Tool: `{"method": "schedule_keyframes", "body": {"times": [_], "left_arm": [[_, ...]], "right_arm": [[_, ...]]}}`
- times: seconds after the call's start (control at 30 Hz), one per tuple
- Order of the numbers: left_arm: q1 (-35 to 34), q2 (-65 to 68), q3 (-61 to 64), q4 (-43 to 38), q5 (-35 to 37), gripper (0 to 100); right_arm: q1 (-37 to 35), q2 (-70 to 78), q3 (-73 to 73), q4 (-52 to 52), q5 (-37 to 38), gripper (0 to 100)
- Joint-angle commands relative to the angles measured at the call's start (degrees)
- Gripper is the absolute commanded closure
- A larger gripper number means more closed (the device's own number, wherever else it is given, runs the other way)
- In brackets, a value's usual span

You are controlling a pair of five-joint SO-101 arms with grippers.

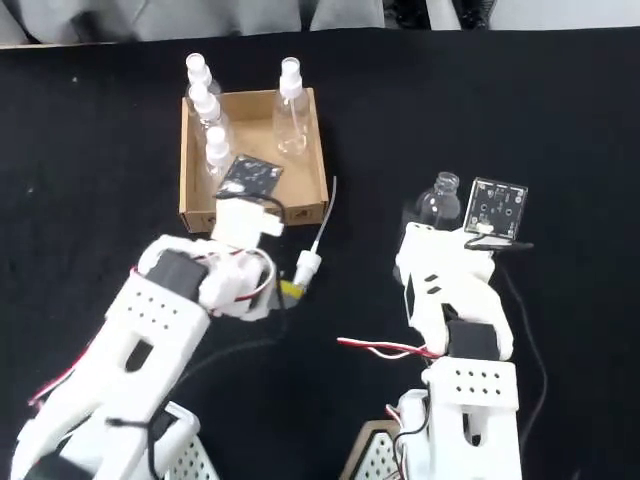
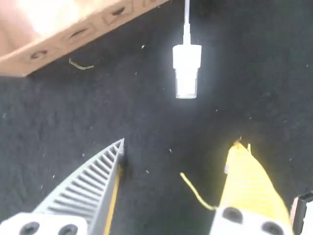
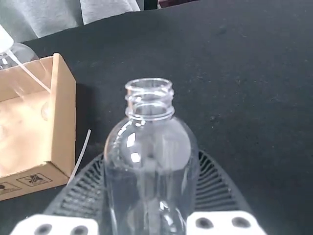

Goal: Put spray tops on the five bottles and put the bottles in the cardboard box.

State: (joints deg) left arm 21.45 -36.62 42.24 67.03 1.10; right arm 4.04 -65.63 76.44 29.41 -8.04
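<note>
A lone white spray top [image 1: 309, 264] lies on the black table just right of the cardboard box [image 1: 318, 150], its thin tube pointing away. My left gripper [image 2: 179, 143] is open just short of the spray top [image 2: 186, 72], nothing between its grey and yellow fingers [image 2: 247, 181]. In the high view it [image 1: 288, 287] sits next to the top's cap end. My right gripper [image 3: 150, 171] is shut on a clear bottle [image 3: 149, 105], held upright with a bare threaded neck. The bottle [image 1: 440, 198] stands right of centre. Several capped bottles [image 1: 205, 105] stand in the box.
The box's near corner [image 2: 73, 29] is close beyond the left gripper. Open black table lies between the two arms and to the far right. The box's side wall [image 3: 34, 147] stands off to one side of the held bottle.
</note>
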Motion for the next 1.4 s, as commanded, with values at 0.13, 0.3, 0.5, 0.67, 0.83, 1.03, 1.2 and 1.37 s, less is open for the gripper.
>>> {"method": "schedule_keyframes", "body": {"times": [0.13,0.3,0.5,0.67,0.83,1.03,1.2,1.37], "left_arm": [[4.53,16.18,-14.55,-1.32,-0.35,69],[5.67,25.41,-21.32,-1.32,-0.26,69],[5.67,33.67,-26.86,-1.41,0.35,69],[5.41,38.24,-28.44,-5.36,3.34,69],[5.58,42.55,-28.7,-8.26,3.43,69],[4.88,45.8,-28.18,-11.52,3.25,71],[4.88,47.3,-28.62,-12.75,3.25,79],[4.79,47.38,-27.91,-14.86,3.25,80]], "right_arm": [[1.49,-2.24,-0.31,-1.76,0.18,91.7],[1.49,-2.42,-0.31,-1.76,0.18,91.6],[1.49,-2.51,-0.31,-1.76,0.18,91.4],[1.49,-2.51,-0.4,-1.76,0.44,91.3],[1.49,-2.51,-0.4,-1.76,0.53,91.3],[1.49,-2.51,-0.48,-1.76,0.62,91.3],[1.49,-2.51,-0.48,-1.85,0.62,91.3],[1.49,-2.51,-0.48,-1.85,0.62,91.3]]}}
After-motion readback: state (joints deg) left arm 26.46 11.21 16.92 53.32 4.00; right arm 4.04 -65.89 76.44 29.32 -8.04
